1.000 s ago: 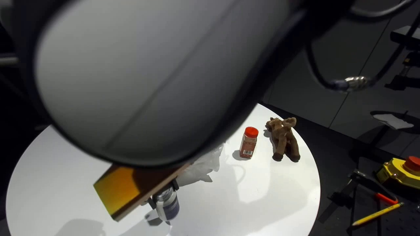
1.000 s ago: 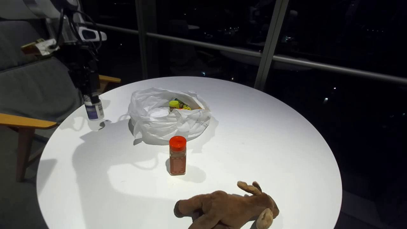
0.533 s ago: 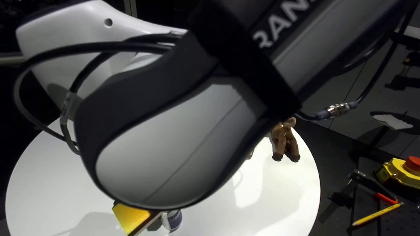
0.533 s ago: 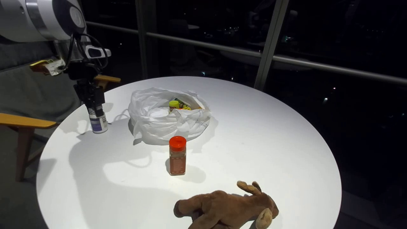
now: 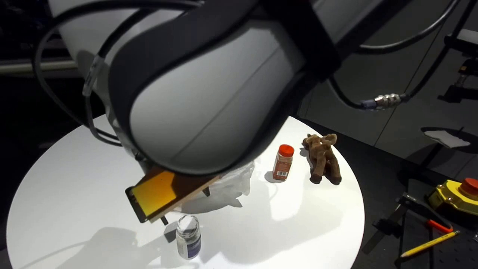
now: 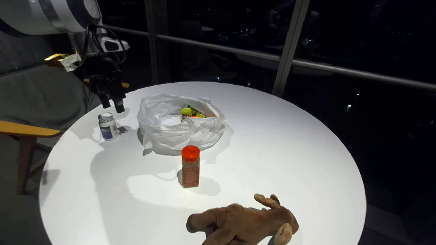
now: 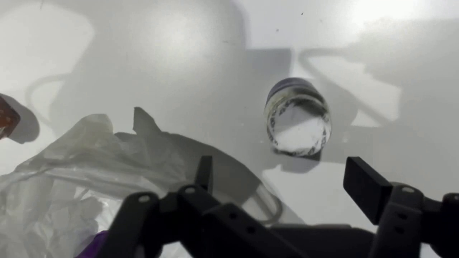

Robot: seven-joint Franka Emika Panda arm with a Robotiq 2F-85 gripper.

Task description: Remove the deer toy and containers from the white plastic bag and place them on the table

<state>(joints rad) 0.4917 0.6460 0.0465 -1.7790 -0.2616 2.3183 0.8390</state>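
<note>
Standing on its own on the table (image 6: 289, 163), the bottle (image 6: 108, 128) is free of the gripper (image 7: 283, 177): a second ago it was clasped between the fingers, and now they are spread wide, pinching nothing. That seems to finish this container's turn; with the red jar (image 6: 190, 168) upright in the lower middle and the deer (image 6: 243, 223) lying at the bottom edge of an exterior view, three things are out on the table. The bag (image 6: 167, 137) is not done with: a yellow-capped jar (image 6: 186, 111) shows in its mouth, and the wrist view has something purple (image 7: 91, 246) at the lower left, likely another container, partly hidden behind a finger. In that wrist view the bottle sits right of centre, above the gap between the fingertips, with the bag filling the lower left corner. In an exterior view the fingertips (image 6: 119, 108) hang above the bottle and slightly to its right, apart from it, on the side toward the bag. The next move likely calls for a swing toward the bag's mouth, rising first so the fingers neither knock the bottle nor snag the thin plastic.
</note>
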